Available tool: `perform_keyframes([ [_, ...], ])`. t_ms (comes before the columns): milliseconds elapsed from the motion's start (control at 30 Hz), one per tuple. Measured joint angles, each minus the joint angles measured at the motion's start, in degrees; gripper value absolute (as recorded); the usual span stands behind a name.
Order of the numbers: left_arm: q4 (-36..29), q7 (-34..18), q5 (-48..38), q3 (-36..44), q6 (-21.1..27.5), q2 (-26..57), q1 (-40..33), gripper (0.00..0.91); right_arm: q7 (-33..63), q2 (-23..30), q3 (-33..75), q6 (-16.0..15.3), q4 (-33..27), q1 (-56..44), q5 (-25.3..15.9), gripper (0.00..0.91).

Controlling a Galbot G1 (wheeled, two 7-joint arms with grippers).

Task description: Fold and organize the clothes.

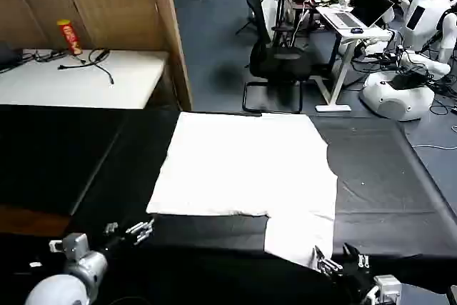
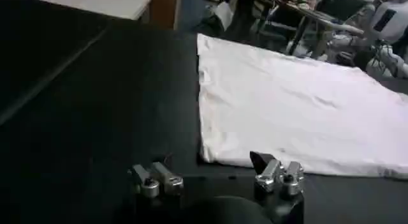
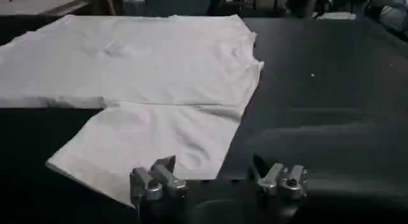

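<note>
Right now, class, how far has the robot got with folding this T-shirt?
Done: the T-shirt lies flat on the black table, apparently partly folded, one sleeve sticking out near the right gripper. In hand: nothing; the left gripper waits open too. Left: remaining folds.

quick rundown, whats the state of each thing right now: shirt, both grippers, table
T-shirt: lying flat on the table, partly folded, one sleeve sticking out toward the robot, not held.
Left gripper: open, empty, over bare table just short of the shirt's near left corner.
Right gripper: open, empty, at the tip of the sleeve.
Black table: carries the shirt.
</note>
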Motion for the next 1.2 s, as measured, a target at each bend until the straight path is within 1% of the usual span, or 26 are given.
perform_keyframes([
  [167, 1.0, 0.0, 1.7, 1.0, -0.3, -0.5, -1.3, 0.878, 0.5, 0.9, -0.8, 0.0, -0.3, 0.0, -1.1, 0.878],
  [200, 1.2, 0.0, 2.2, 1.2, -0.4, -0.6, -1.5, 0.858, 0.5, 1.1, -0.9, 0.0, -0.4, 0.1, -1.3, 0.868],
  [233, 1.5, 0.0, 2.7, 1.4, -0.6, -0.7, -1.7, 0.819, 0.5, 1.2, -1.0, 0.0, -0.5, 0.1, -1.5, 0.839],
  [267, 1.8, 0.0, 3.0, 1.8, -0.7, -0.8, -2.0, 0.653, 0.6, 1.3, -1.0, 0.1, -0.6, 0.2, -1.6, 0.780],
  [300, 2.1, 0.0, 3.2, 2.0, -0.8, -0.9, -2.2, 0.585, 0.6, 1.4, -1.1, 0.1, -0.7, 0.3, -1.6, 0.780],
  [333, 2.5, 0.0, 3.6, 2.3, -0.8, -1.0, -2.4, 0.527, 0.6, 1.4, -1.1, 0.1, -0.8, 0.3, -1.7, 0.761],
  [367, 3.0, 0.1, 3.9, 2.6, -0.9, -1.0, -2.7, 0.497, 0.6, 1.5, -1.2, 0.1, -0.9, 0.4, -1.8, 0.761],
  [400, 3.3, 0.1, 4.0, 2.8, -1.0, -1.1, -2.9, 0.400, 0.6, 1.6, -1.2, 0.1, -1.0, 0.4, -1.8, 0.712],
  [433, 3.7, 0.1, 4.2, 3.1, -1.1, -1.2, -3.2, 0.332, 0.6, 1.6, -1.3, 0.1, -1.1, 0.4, -1.9, 0.683],
  [467, 4.2, 0.2, 4.4, 3.5, -1.1, -1.4, -3.4, 0.263, 0.5, 1.7, -1.4, 0.1, -1.1, 0.5, -2.0, 0.673],
  [500, 4.5, 0.3, 4.5, 3.7, -1.2, -1.5, -3.6, 0.156, 0.5, 1.8, -1.5, 0.0, -1.2, 0.5, -2.2, 0.566],
  [533, 4.7, 0.2, 4.6, 3.8, -1.3, -1.6, -3.8, 0.137, 0.5, 1.8, -1.6, -0.1, -1.2, 0.4, -2.3, 0.449],
  [567, 5.0, 0.2, 4.7, 4.0, -1.3, -1.7, -4.0, 0.117, 0.5, 1.9, -1.7, -0.2, -1.1, 0.3, -2.6, 0.351],
  [600, 5.2, 0.2, 4.9, 4.2, -1.4, -1.7, -4.1, 0.059, 0.5, 1.9, -1.7, -0.2, -1.0, 0.1, -2.9, 0.273],
  [633, 5.4, 0.2, 5.1, 4.3, -1.4, -1.8, -4.3, 0.029, 0.5, 2.0, -1.7, -0.2, -0.8, -0.1, -3.1, 0.078],
  [667, 5.7, 0.1, 5.1, 4.5, -1.4, -1.9, -4.6, 0.000, 0.7, 2.0, -1.7, -0.3, -0.6, -0.3, -3.2, 0.068],
  [733, 6.2, 0.0, 5.2, 4.6, -1.4, -2.0, -4.8, 0.000, 1.1, 2.1, -1.5, -0.4, -0.2, -0.7, -3.2, 0.020],
  [800, 6.0, 0.0, 5.1, 4.7, -1.4, -2.0, -4.5, 0.000, 1.7, 2.1, -1.0, -0.7, 0.4, -1.2, -3.2, 0.000],
  [933, 5.0, 0.0, 5.0, 4.7, -1.3, -2.0, -3.6, 0.000, 2.9, 2.4, -0.7, -1.9, 2.6, -2.5, -3.3, 0.000],
  [1000, 3.9, -0.7, 4.9, 4.6, -1.0, -2.0, -2.8, 0.000, 3.6, 2.6, -0.6, -3.1, 3.9, -3.4, -3.3, 0.000],
  [1200, 0.2, -2.3, 5.2, 3.8, -0.7, -2.1, -0.3, 0.000, 5.2, 3.4, -0.2, -4.6, 7.5, -6.7, -3.3, 0.000],
])
